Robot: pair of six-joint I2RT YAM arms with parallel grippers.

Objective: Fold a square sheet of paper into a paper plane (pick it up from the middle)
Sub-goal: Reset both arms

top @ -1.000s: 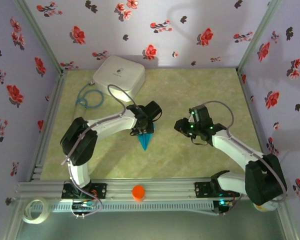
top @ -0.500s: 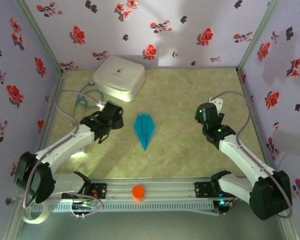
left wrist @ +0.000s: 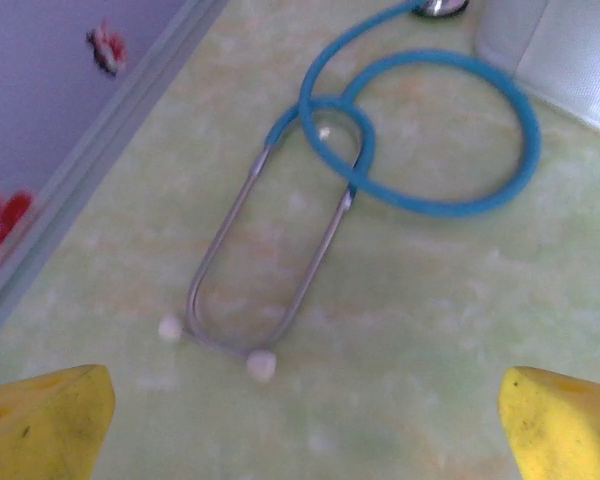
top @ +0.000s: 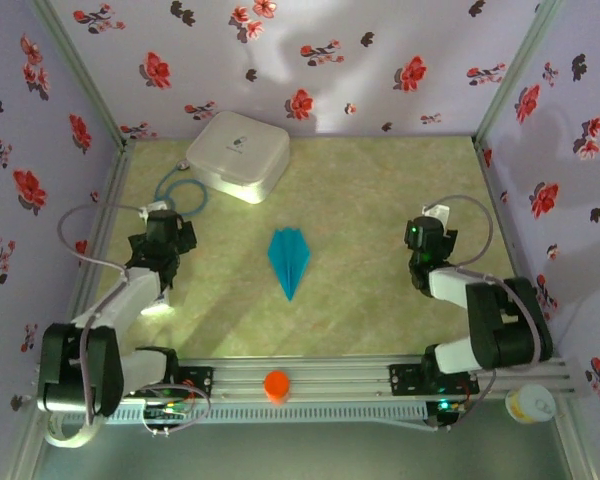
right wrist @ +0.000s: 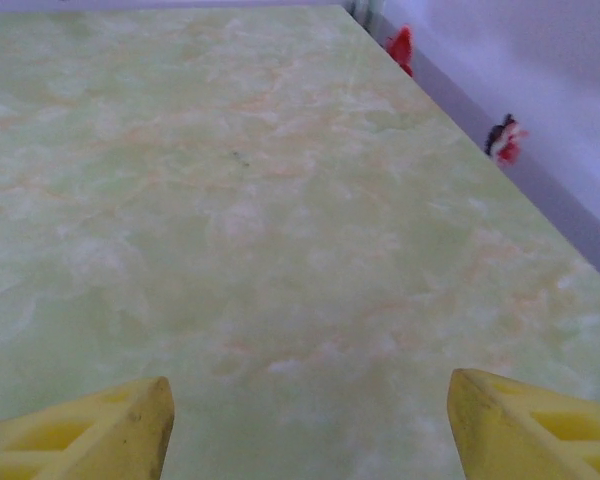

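The square sheet of paper lies folded into a slim turquoise paper plane (top: 289,260) at the table's middle, its point toward the near edge, and nothing touches it. My left gripper (top: 164,228) is pulled back to the left side, well away from the plane. In the left wrist view it (left wrist: 305,430) is open, with yellow fingertips (left wrist: 40,425) at the bottom corners. My right gripper (top: 425,230) is drawn back on the right side. Seen from its wrist, the right gripper (right wrist: 310,435) is open and empty.
A white rounded box (top: 238,153) sits at the back left. A blue stethoscope (left wrist: 420,130) lies in front of my left gripper. An orange cap (top: 276,385) sits on the front rail, a tape roll (top: 72,420) at the near left. Flowered walls enclose three sides.
The left gripper opened wide. Both arms swung away from the middle to their own sides. The plane stays flat on the table.
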